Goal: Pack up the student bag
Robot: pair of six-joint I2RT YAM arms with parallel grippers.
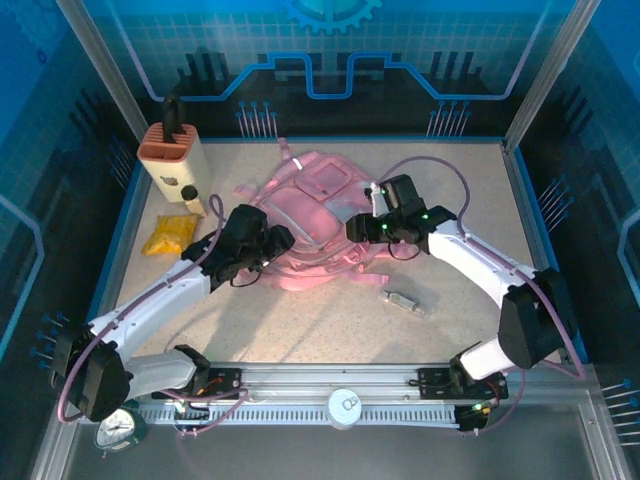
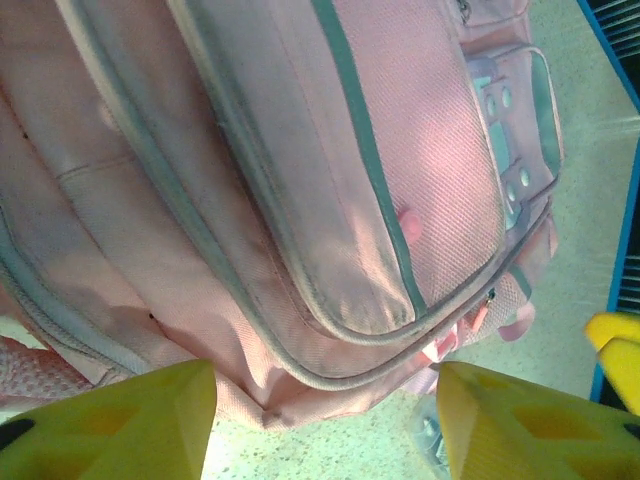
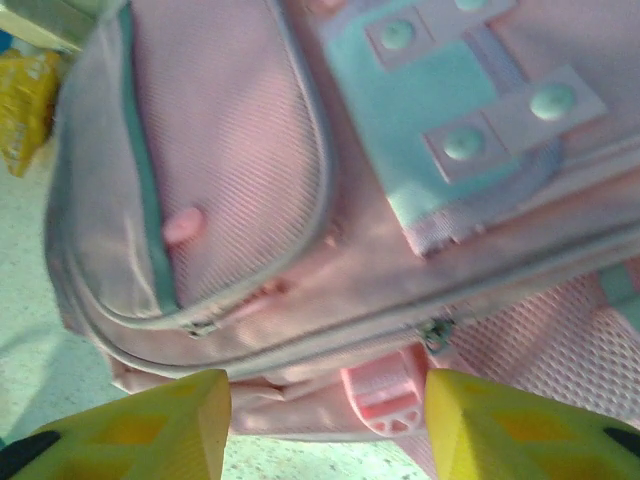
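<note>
With the pink backpack [image 1: 315,215] lying flat mid-table, zips apparently closed, left gripper [image 1: 272,244] and right gripper [image 1: 357,229] flank its near edge. Both have jaws apart and hold nothing, probably positioned to open it for packing.

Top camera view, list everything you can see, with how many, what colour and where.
student bag: one, pink, lying at the table's centre.
knife block: one, tan with a black handle on top, far left corner.
black-capped item: one, pale, just near of the knife block.
yellow packet: one, yellow, left side of the table.
silvery item: one, grey, off the bag's near right; too small to name.
round white item: one, on the front rail between the arm bases.
clock: one, greenish, beyond the near left corner.
left gripper: one, black, open, at the bag's left edge.
right gripper: one, black, open, at the bag's right edge.
</note>
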